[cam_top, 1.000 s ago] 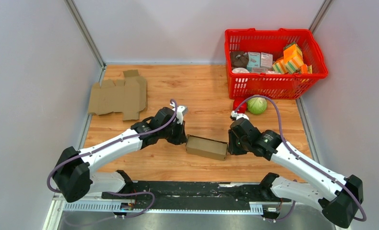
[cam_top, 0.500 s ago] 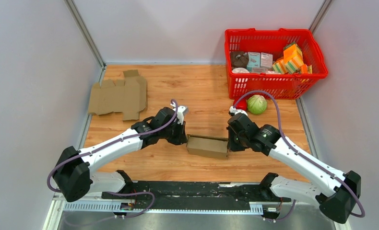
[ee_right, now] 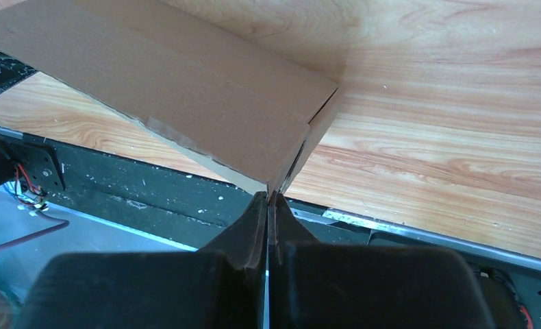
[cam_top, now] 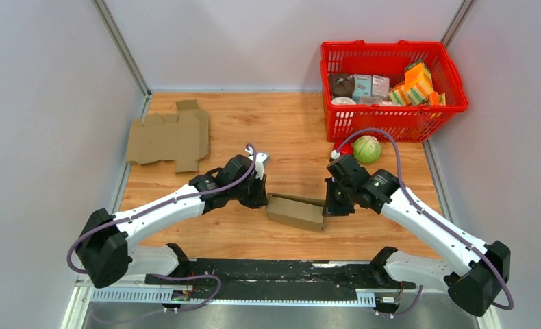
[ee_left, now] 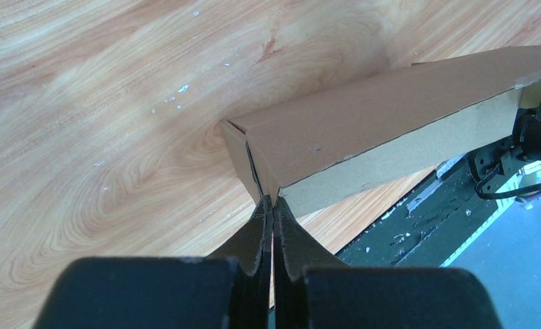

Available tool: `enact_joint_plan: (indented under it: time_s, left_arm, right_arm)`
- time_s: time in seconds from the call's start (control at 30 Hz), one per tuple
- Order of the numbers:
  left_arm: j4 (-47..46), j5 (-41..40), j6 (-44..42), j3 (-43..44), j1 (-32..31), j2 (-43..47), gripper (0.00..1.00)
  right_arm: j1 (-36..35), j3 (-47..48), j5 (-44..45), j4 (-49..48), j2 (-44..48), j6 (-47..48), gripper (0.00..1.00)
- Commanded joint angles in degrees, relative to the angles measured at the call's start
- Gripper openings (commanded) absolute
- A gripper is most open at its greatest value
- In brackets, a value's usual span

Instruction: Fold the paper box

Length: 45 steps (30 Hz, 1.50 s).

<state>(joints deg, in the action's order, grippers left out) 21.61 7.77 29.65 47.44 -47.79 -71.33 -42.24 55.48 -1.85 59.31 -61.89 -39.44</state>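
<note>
The folded brown paper box (cam_top: 295, 211) is held between my two grippers over the near part of the wooden table (cam_top: 281, 130). My left gripper (cam_top: 263, 199) is shut, and its tips pinch the corner edge of the box's left end (ee_left: 363, 130). My right gripper (cam_top: 328, 205) is shut, and its tips pinch the lower corner of the box's right end (ee_right: 185, 103). The box looks tilted, with its front face turned up. In both wrist views the black rail at the table's near edge shows beyond it.
A flat, unfolded cardboard blank (cam_top: 170, 136) lies at the far left. A red basket (cam_top: 394, 46) with packets stands at the far right. A green cabbage (cam_top: 367, 149) and a small red thing (cam_top: 341, 149) lie in front of it.
My right gripper has moved a little away from the near edge and the box has tipped, its right end raised. The left arm has barely moved.
</note>
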Motion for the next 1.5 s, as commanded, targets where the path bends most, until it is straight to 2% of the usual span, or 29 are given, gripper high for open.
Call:
enact_joint_plan:
  time_s: [0.0, 0.33, 0.47, 0.53, 0.57, 0.67, 0.73, 0.77, 0.8, 0.87, 0.9, 1.03, 1.2, 1.33, 1.47]
  left_arm:
    - [-0.60, 0.84, -0.47, 2.13, -1.16, -0.56, 0.00]
    - [-2.18, 0.41, -0.12, 0.99, -1.69, -0.48, 0.00]
    - [-6.13, -0.91, 0.50, -1.38, -3.00, -0.04, 0.00]
    - [-6.31, -2.57, 0.94, -2.00, -3.36, -0.21, 0.00]
    - [-5.88, -3.37, 1.02, -2.00, -3.71, -0.13, 0.00]
    - [-5.26, -6.01, 1.55, -2.53, -4.15, 0.40, 0.00]
    - [-5.08, -7.24, 1.99, -2.79, -4.24, 1.02, 0.00]
    - [-4.82, -7.59, 2.08, -2.97, -4.24, 1.28, 0.00]
    - [-4.73, -8.55, 2.34, -2.97, -4.50, 1.98, 0.00]
    - [-4.30, -10.31, 2.78, -3.06, -4.68, 2.86, 0.00]
    - [-4.12, -11.71, 3.39, -3.23, -5.03, 3.65, 0.00]
    - [-4.47, -14.79, 6.38, -4.37, -5.65, 4.97, 0.00]
    - [-2.97, -20.06, 12.44, -6.04, -6.35, 6.64, 0.00]
    - [-2.71, -21.74, 14.38, -6.66, -6.88, 6.91, 0.00]
    - [-1.92, -22.80, 15.17, -6.13, -7.58, 7.17, 0.00]
  right_arm:
    - [1.19, 0.24, -4.30, -2.80, 0.98, -2.04, 0.00]
    - [1.37, -7.75, -1.05, -3.76, 1.42, -0.37, 0.00]
    - [0.67, -10.92, -5.43, -8.24, 2.30, -0.81, 0.01]
    - [0.75, -8.05, -5.54, -6.50, 3.87, -0.02, 0.12]
    - [0.75, -7.07, -5.62, -5.70, 4.92, -0.28, 0.29]
    - [2.77, -5.91, -11.22, -4.90, 11.07, -2.91, 0.55]
    - [6.10, -6.61, -14.04, -4.99, 15.29, -8.61, 0.63]
    - [7.59, -8.01, -15.45, -5.17, 17.57, -11.42, 0.77]
    - [10.13, -8.81, -16.77, -6.21, 18.46, -18.32, 0.84]
    - [12.17, -11.26, -18.45, -6.92, 20.48, -25.91, 1.00]
    - [13.75, -12.58, -19.24, -9.97, 21.27, -34.22, 1.00]
    - [14.20, -18.83, -20.91, -25.01, 22.69, -50.42, 1.00]
    - [14.11, -19.18, -22.50, -27.39, 16.01, -51.52, 1.00]
    - [14.11, -22.69, -21.18, -33.90, 14.26, -53.19, 1.00]
    - [14.20, -21.12, -19.61, -36.02, 9.08, -50.74, 1.00]
